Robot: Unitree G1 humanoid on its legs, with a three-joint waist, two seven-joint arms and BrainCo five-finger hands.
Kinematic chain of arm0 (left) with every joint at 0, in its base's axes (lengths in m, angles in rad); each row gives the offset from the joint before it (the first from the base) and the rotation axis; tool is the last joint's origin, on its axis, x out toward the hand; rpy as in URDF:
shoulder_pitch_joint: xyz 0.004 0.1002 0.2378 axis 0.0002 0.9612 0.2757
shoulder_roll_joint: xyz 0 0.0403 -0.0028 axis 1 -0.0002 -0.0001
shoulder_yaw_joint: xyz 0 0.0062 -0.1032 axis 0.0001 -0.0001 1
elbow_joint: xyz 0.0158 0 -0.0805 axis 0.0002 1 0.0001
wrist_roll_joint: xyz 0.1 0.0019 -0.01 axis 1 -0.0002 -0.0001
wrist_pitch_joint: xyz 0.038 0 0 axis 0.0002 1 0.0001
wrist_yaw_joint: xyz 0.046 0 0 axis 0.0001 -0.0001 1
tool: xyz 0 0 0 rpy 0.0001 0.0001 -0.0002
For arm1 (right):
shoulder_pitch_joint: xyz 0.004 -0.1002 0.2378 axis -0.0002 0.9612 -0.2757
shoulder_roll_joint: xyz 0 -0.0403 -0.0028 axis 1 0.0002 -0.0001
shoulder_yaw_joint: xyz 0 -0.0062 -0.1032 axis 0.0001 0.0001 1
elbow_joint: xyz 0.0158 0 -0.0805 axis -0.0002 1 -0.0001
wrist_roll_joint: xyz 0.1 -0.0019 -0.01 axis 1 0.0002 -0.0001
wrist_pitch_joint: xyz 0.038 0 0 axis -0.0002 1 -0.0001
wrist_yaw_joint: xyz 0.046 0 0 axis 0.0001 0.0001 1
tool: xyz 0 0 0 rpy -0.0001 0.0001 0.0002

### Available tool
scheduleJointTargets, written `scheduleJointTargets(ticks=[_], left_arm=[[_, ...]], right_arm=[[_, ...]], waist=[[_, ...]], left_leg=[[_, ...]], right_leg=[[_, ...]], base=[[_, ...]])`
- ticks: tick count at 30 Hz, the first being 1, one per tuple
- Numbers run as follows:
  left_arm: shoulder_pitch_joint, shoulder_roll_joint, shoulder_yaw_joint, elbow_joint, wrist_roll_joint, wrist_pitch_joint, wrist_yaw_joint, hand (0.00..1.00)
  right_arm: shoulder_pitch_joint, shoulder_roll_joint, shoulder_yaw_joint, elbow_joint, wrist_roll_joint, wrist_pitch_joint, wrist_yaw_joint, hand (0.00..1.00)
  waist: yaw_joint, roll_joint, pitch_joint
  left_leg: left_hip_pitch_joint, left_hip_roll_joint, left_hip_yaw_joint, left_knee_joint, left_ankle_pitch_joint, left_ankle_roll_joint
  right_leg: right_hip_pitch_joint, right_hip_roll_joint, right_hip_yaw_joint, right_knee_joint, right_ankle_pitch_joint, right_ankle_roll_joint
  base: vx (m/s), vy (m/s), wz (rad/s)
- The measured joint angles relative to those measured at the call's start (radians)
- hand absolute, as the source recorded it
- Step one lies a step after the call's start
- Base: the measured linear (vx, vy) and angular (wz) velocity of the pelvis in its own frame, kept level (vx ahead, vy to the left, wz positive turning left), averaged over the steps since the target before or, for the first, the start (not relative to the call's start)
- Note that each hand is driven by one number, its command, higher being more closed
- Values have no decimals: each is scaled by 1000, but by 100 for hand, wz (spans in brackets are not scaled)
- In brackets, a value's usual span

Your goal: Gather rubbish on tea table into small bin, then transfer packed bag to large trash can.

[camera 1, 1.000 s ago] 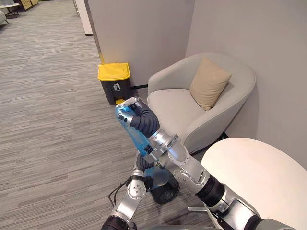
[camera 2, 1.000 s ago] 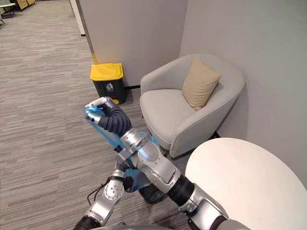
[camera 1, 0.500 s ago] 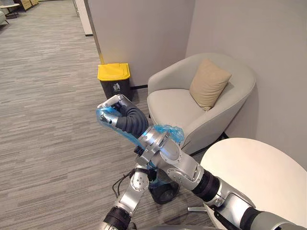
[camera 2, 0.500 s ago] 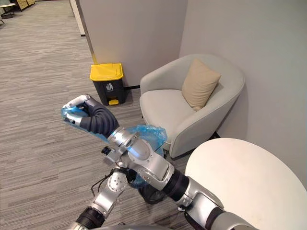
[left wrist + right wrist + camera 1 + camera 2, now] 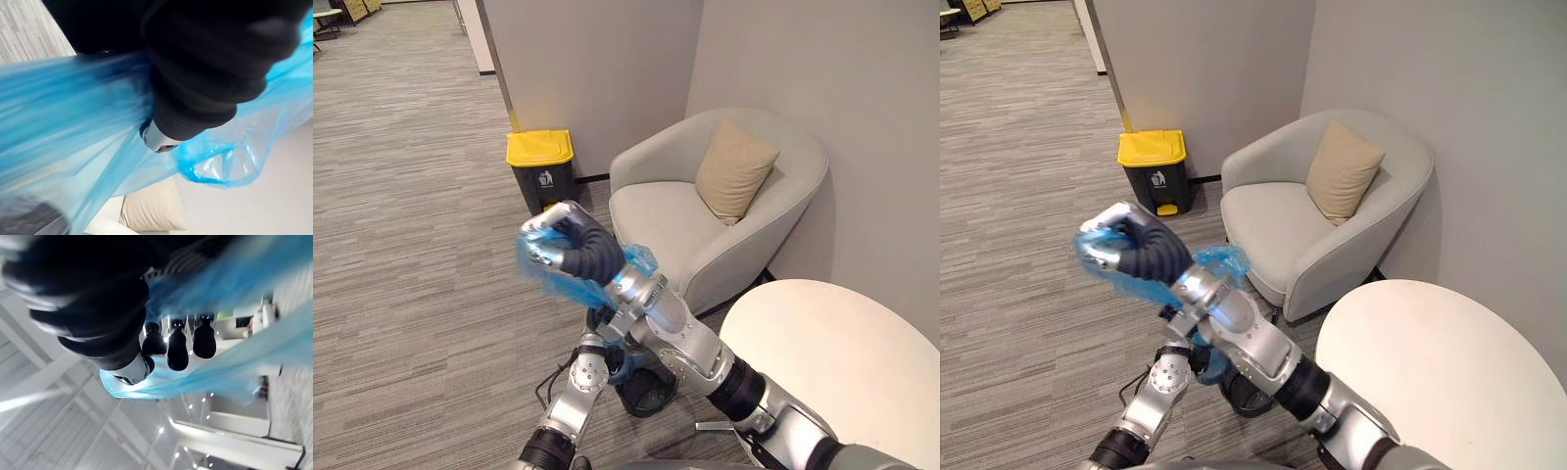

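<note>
My right hand [image 5: 570, 243] is raised over the carpet in front of the armchair, its fingers curled round the top of a blue plastic bag [image 5: 536, 269]. The thin bag [image 5: 1219, 262] trails back along that forearm and down beneath it. My left hand [image 5: 604, 328] sits under the right forearm, wrapped in the same blue plastic [image 5: 98, 161] and shut on it. The large trash can [image 5: 541, 168], dark with a yellow lid, stands against the wall beyond the hands. The white round tea table [image 5: 842, 362] is at the lower right.
A light grey armchair [image 5: 705, 215] with a beige cushion [image 5: 734, 171] fills the corner to the right of the trash can. A dark round container [image 5: 648, 390] stands on the floor below the arms. Open grey carpet [image 5: 411, 245] stretches to the left.
My right hand swung left with the bag top, then drifted slightly back. Blue plastic now bunches along the forearm. The left hand has closed on the bag below.
</note>
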Motion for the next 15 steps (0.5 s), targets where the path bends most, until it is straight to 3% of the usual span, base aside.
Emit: scheduleJointTargets(ticks=[8, 15], left_arm=[[19, 6, 81, -28, -7, -24, 0, 100], [23, 23, 85, -14, -9, -24, 1, 100]], right_arm=[[127, -166, -65, 0, -284, -19, 6, 0], [150, -192, -64, -3, -463, -48, 16, 0]], waist=[[-2, -2, 15], [-8, -6, 28]], left_leg=[[-4, 3, -1, 0, 0, 0], [-11, 5, -2, 0, 0, 0]], right_leg=[[-3, 1, 1, 0, 0, 0], [-10, 4, 2, 0, 2, -3]], base=[[0, 0, 0], [0, 0, 0]])
